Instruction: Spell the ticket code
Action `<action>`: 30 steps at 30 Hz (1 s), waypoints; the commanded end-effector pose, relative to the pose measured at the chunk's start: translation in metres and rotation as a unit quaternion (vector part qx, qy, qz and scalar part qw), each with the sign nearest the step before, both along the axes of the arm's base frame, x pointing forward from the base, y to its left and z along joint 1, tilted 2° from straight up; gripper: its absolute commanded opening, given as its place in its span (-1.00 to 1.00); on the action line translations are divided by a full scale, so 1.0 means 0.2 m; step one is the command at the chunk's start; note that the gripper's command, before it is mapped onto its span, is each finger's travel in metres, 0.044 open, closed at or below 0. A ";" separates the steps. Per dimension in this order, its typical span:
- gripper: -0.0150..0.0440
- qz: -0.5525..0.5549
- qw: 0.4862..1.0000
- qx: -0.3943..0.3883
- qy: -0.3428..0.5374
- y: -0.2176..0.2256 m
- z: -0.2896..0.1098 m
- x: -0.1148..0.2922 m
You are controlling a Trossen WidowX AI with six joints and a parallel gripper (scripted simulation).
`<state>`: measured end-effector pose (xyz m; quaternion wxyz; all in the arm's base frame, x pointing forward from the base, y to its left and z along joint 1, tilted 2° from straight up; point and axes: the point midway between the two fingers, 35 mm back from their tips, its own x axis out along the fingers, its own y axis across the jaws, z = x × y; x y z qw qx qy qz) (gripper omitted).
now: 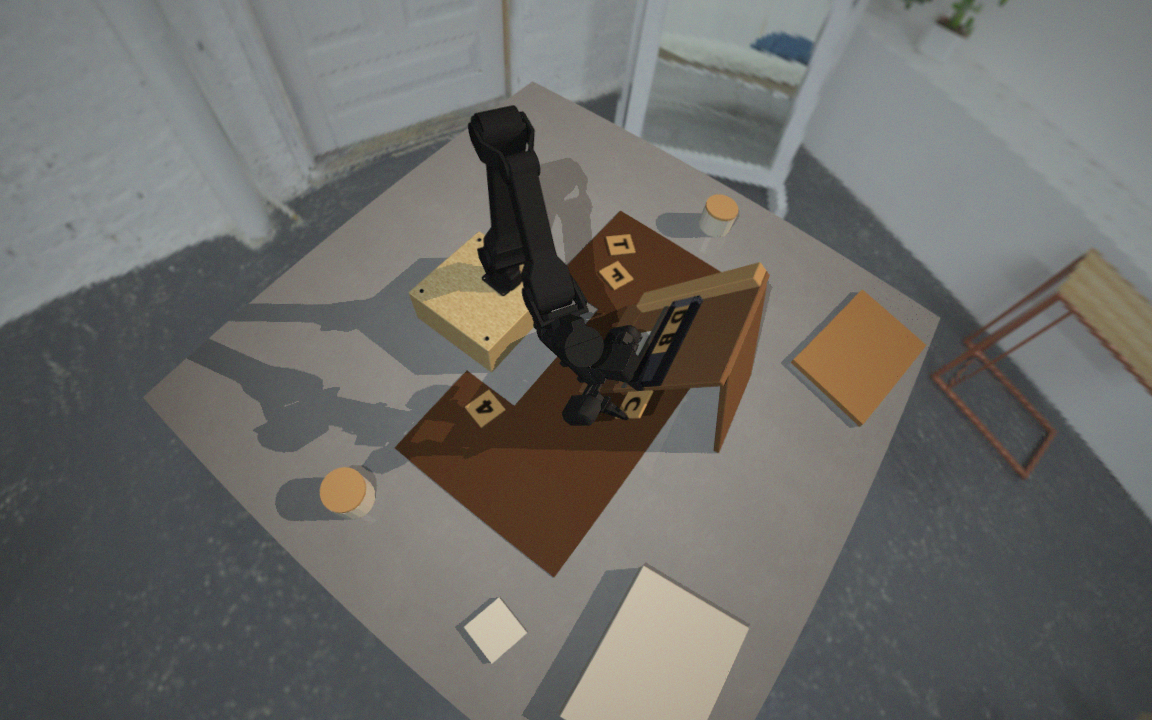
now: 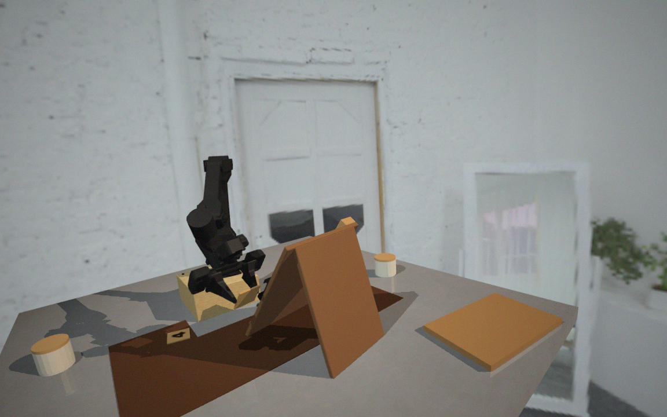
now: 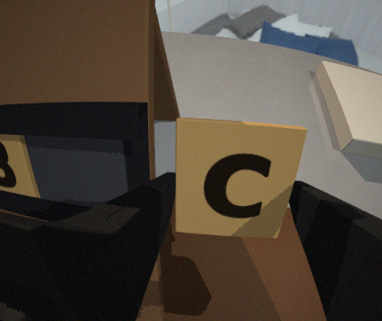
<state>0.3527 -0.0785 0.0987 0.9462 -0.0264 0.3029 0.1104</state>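
The C tile (image 3: 239, 178) is held upright between the two dark fingers of the gripper (image 3: 233, 226), its printed face turned toward the wrist camera and the letter reading the right way up. The tile is near square, so no long axis can be told; its flat faces stand vertical, and its edges are taken by the fingers on either side. It is held above the brown mat (image 1: 508, 483), just outside the open end of the letter rail (image 3: 78, 149).

In the wrist view the dark rail is seen to the left of the C tile with a B tile (image 3: 4, 163) seated in it and an unfilled dark stretch between B and the rail's end. The board (image 3: 66, 24) rises behind the rail.

The top view shows what the wrist view does not: a second tile, apparently a D, beyond the B in the rail (image 1: 668, 338), and loose tiles on the mat, a 4 tile (image 1: 484, 407), a T tile (image 1: 620, 243) and an F tile (image 1: 616, 274). The ticket cannot be made out in any view.

In the exterior view the rail and the C tile are hidden behind the board's back (image 2: 336, 300); only the arm (image 2: 216, 228) and the 4 tile (image 2: 179, 334) are seen.

The jaws stand a little over half open, clamped on the C tile's side edges.
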 end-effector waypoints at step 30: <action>-0.49 -0.001 1.000 0.002 0.002 0.09 0.00 -0.02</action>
